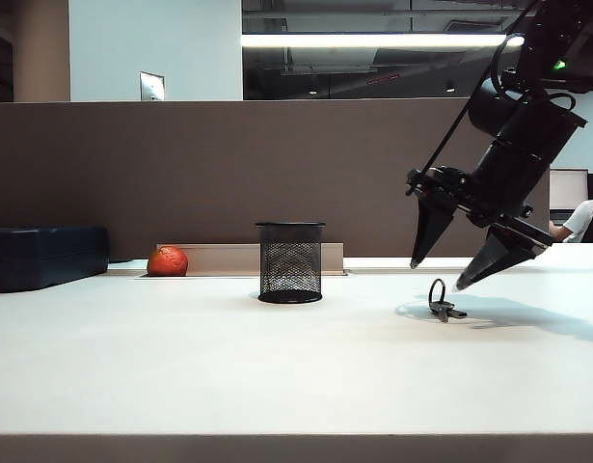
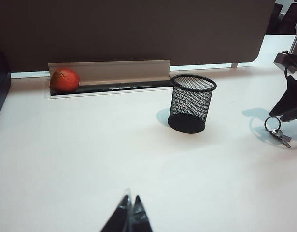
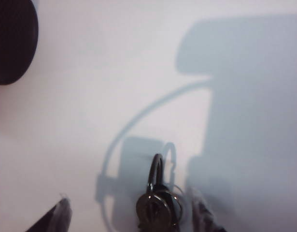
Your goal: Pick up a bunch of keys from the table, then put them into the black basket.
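The bunch of keys, a dark ring standing up over short grey keys, lies on the table to the right of the black basket. My right gripper hangs just above the keys, pointing down, open, with one fingertip on each side of them. In the right wrist view the keys sit between the fingers, nearer the other finger, and I see no contact. The left gripper is shut and empty over bare table, well short of the mesh basket and far from the keys.
A red-orange fruit rests in a recessed channel along the brown divider. A dark blue box stands at the far left. The basket's dark base shows in the right wrist view.
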